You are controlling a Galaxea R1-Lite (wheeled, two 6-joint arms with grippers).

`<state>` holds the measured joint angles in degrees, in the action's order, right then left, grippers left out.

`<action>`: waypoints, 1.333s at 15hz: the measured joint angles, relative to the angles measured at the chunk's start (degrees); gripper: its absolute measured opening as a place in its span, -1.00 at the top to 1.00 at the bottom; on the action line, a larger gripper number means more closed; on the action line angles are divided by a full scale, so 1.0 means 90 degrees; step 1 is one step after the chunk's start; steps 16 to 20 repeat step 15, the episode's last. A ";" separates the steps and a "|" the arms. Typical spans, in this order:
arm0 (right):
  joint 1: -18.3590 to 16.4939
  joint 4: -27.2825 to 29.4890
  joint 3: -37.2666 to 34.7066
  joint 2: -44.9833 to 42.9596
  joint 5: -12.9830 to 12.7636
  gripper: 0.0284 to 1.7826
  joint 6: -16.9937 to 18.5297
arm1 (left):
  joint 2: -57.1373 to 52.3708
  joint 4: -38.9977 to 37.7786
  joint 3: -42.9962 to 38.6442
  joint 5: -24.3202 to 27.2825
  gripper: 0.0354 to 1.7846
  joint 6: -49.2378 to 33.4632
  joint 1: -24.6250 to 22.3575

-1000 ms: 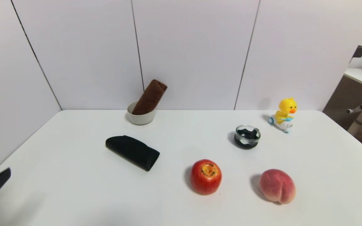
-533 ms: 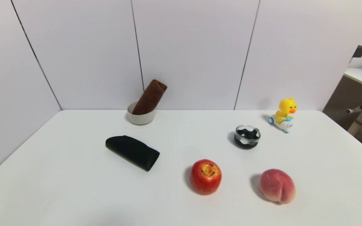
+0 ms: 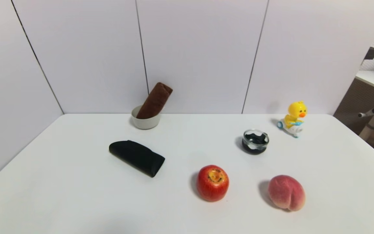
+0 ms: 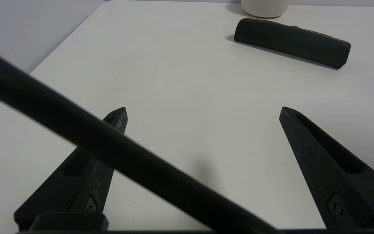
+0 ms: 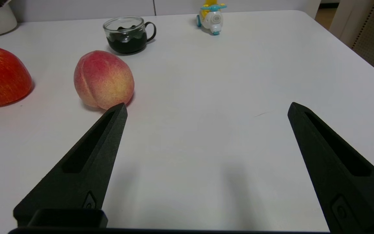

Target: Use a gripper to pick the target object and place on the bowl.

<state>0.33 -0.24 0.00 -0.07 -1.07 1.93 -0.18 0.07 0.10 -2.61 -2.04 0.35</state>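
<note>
white tabletop is carrying everything; i'm seeing the brown towel leaning in the bowl. left hand and right hand are hovering low, fingers spread apart, gripping nothing.

White matte table, carrying: a small off-white ceramic bowl at the rear; a black folded pouch-like case; a red apple; a pink peach; a clear glass cup with dark contents; a yellow duck toy.
</note>
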 joint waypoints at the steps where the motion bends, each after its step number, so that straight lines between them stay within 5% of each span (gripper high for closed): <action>1: -0.0003 0.0000 0.0000 0.0000 0.0003 -0.92 0.0003 | -0.0003 0.0003 0.0000 -0.0003 -0.89 -0.0003 0.0000; 20: -0.0003 -0.0003 0.0000 0.0000 -0.0005 -0.92 0.0000 | -0.0004 0.0003 0.0000 0.0000 -0.89 -0.0005 0.0000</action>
